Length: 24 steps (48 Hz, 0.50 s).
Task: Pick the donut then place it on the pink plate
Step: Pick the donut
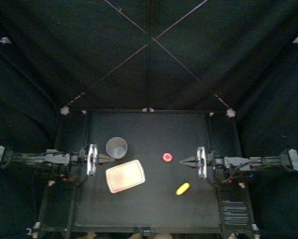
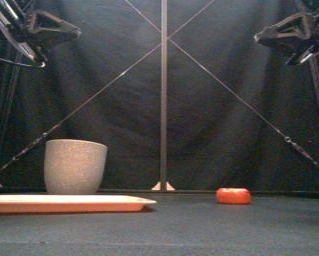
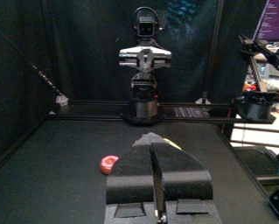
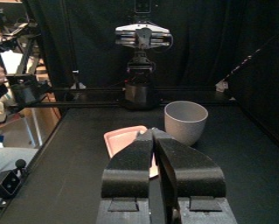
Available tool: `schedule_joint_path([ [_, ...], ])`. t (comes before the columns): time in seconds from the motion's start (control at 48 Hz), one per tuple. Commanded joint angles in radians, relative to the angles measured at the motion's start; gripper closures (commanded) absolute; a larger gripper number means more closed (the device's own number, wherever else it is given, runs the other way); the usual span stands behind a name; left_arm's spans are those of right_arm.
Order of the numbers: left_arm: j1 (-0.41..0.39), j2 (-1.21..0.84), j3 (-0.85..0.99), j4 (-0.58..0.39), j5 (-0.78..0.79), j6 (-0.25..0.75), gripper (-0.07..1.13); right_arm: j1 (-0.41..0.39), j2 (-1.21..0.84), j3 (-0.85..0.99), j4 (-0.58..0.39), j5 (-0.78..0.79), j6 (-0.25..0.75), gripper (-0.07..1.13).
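Much bare table (image 1: 151,210) surrounds the donut (image 1: 167,157), seemingly clear of edges.

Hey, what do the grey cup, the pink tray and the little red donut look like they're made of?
Grey cup: ceramic or stone-look plastic, judging by the matte, finely speckled wall.
Pink tray: probably plastic, given its smooth, even colour and thin flat rim.
Donut: probably toy plastic or rubber with a smooth red surface, but too small to be sure.

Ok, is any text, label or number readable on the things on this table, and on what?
None can be read. The red donut, the pink tray, the grey speckled cup and the small yellow toy show plain surfaces, with no print or label visible in any view.
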Motion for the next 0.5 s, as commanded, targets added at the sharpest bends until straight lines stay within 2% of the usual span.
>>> schedule_joint_path([
  [0.021,0.021,0.014,-0.018,-0.005,-0.011,0.005,1.01,-0.046,0.044,-0.018,-0.003,-0.002,0.0,1.02],
  [0.354,0.052,0.014,-0.012,-0.005,-0.021,0.002,1.03,-0.284,0.265,-0.014,0.003,0.0,0.006,0.99],
  [0.438,0.052,0.014,-0.008,-0.006,-0.021,0.0,1.03,-0.31,0.305,-0.017,0.003,-0.002,0.008,0.91],
  [0.5,0.051,0.014,-0.006,-0.005,-0.021,0.0,1.03,-0.311,0.331,-0.018,0.006,-0.008,0.009,0.78],
])
